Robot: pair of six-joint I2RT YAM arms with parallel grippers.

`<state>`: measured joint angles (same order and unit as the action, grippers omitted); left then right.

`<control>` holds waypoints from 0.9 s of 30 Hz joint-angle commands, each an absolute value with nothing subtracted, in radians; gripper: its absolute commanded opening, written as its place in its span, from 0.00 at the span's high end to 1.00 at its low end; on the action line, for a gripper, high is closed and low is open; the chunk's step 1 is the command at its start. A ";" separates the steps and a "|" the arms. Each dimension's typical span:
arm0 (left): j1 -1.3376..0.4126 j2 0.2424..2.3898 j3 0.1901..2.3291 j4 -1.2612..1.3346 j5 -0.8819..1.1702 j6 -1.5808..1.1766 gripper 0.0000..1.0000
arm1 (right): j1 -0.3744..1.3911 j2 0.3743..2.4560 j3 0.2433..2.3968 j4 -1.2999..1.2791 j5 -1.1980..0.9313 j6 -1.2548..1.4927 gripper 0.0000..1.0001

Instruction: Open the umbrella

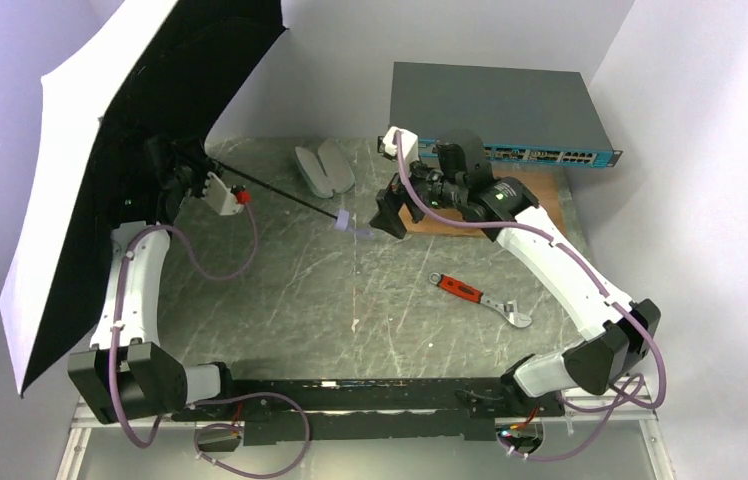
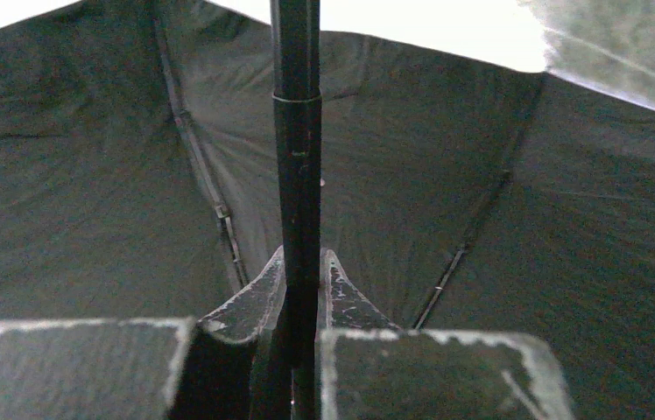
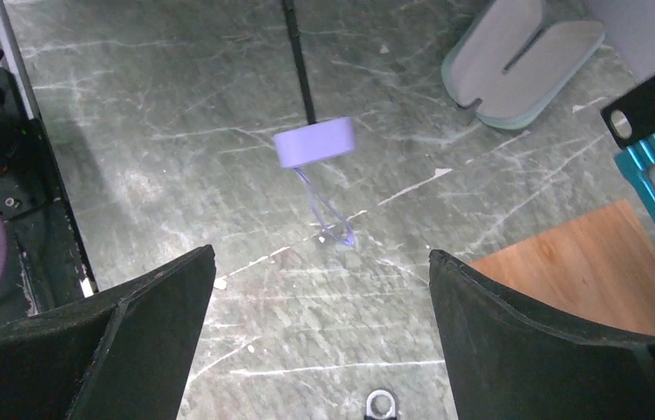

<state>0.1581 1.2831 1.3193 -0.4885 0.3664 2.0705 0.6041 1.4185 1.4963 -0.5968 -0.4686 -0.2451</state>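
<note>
The umbrella (image 1: 60, 200) is spread open at the far left, pale outer fabric facing left and black lining (image 2: 88, 175) facing the table. Its thin black shaft (image 1: 285, 197) runs right and down to the small lavender handle (image 1: 344, 219), which hangs well above the table with its strap. My left gripper (image 1: 182, 170) is shut on the shaft (image 2: 298, 175) close to the canopy. My right gripper (image 1: 387, 215) is open and empty, just right of the handle (image 3: 313, 143), apart from it.
A mint-green clamshell case (image 1: 323, 167) lies open at the back centre. A red-handled wrench (image 1: 478, 298) lies right of centre. A wooden board (image 1: 510, 215) and a grey network switch (image 1: 495, 110) sit at the back right. White walls enclose the table.
</note>
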 commanded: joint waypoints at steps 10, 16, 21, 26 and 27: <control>0.171 1.152 1.071 -0.397 0.165 2.470 0.95 | 0.567 1.317 1.420 -0.577 -0.474 -0.242 0.07; 0.124 1.188 1.105 -0.198 -0.066 2.453 0.94 | 0.568 1.311 1.407 -0.570 -0.485 -0.236 0.07; 0.061 1.198 1.172 -0.235 -0.233 2.419 0.95 | 0.568 1.302 1.396 -0.566 -0.489 -0.233 0.07; 0.034 1.218 1.232 -0.326 -0.346 2.405 0.96 | 0.567 1.294 1.390 -0.572 -0.493 -0.235 0.07; 0.029 1.213 1.243 -0.349 -0.338 2.404 0.96 | 0.567 1.293 1.389 -0.572 -0.493 -0.233 0.07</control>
